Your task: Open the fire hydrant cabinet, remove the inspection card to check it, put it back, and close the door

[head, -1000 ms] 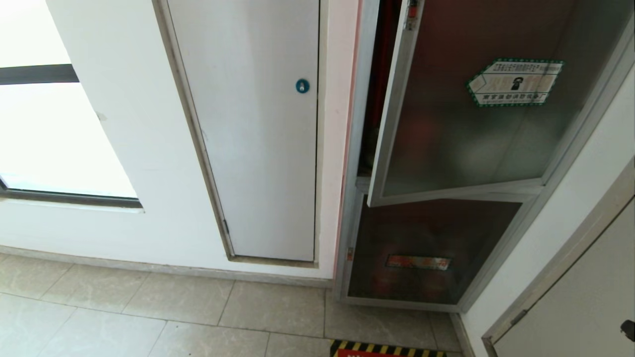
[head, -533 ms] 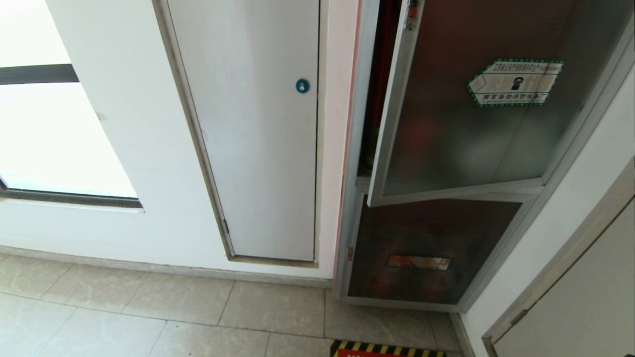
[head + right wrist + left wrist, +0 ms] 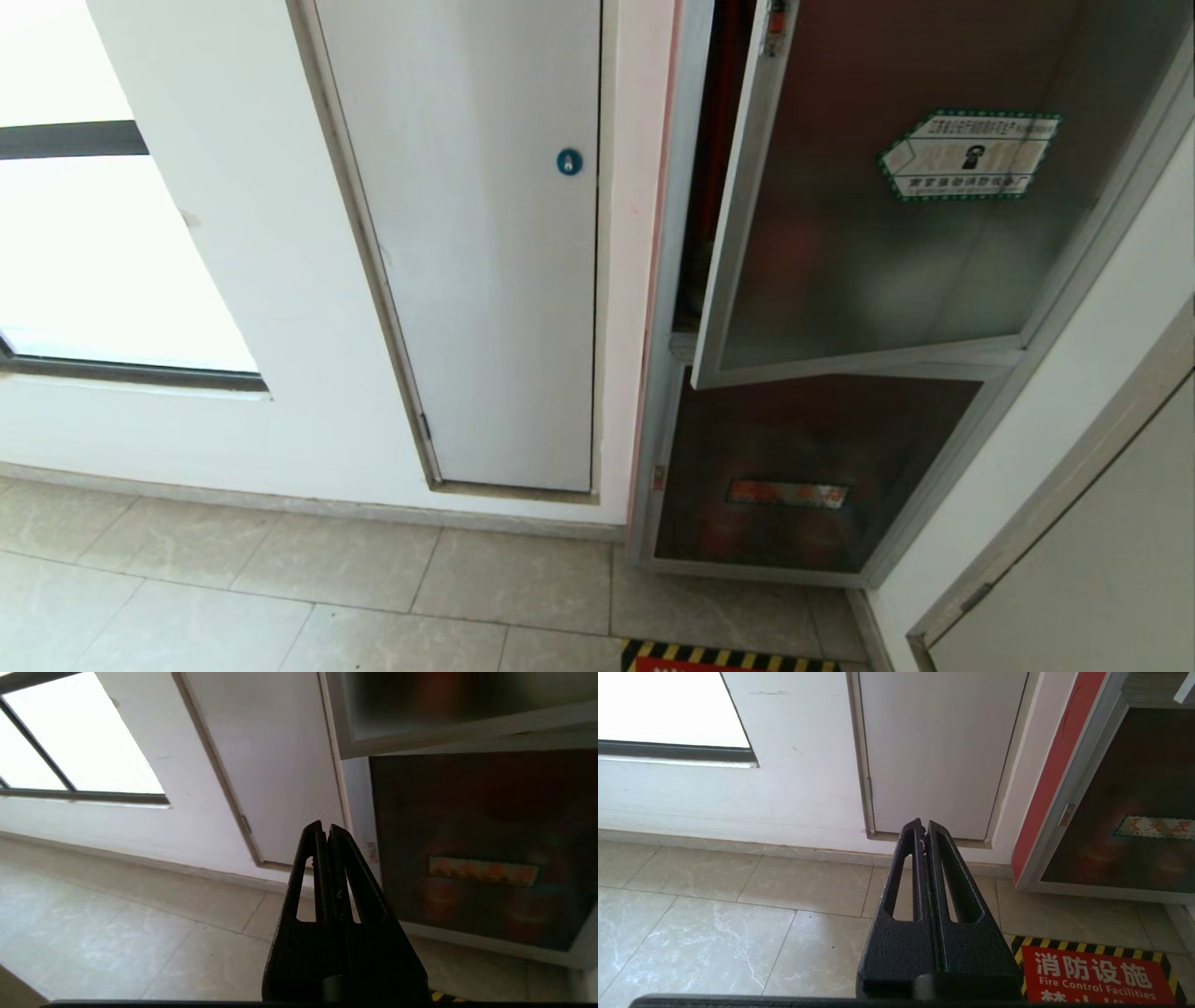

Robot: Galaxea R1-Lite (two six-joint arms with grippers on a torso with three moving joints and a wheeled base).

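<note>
Pale tiled floor [image 3: 280,597] below a white wall [image 3: 233,280], bright window [image 3: 84,252] at its left end. White panel door [image 3: 485,280] with blue lock [image 3: 569,161] beside the fire hydrant cabinet [image 3: 667,280]. Upper door [image 3: 868,233] ajar, swung out from the frame, sticker [image 3: 968,155] on its glass. Left gripper [image 3: 923,833] clenched, empty, low over the tiles. Right gripper [image 3: 324,833] clenched, empty, before the lower glass panel [image 3: 472,849]. Inspection card nowhere visible.

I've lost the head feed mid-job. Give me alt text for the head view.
The fire hydrant cabinet stands at the right with its upper glass door swung partly open, a hexagonal sticker on it. Left of it is a closed white panel door above the tiled floor; neither arm is in view.
</note>
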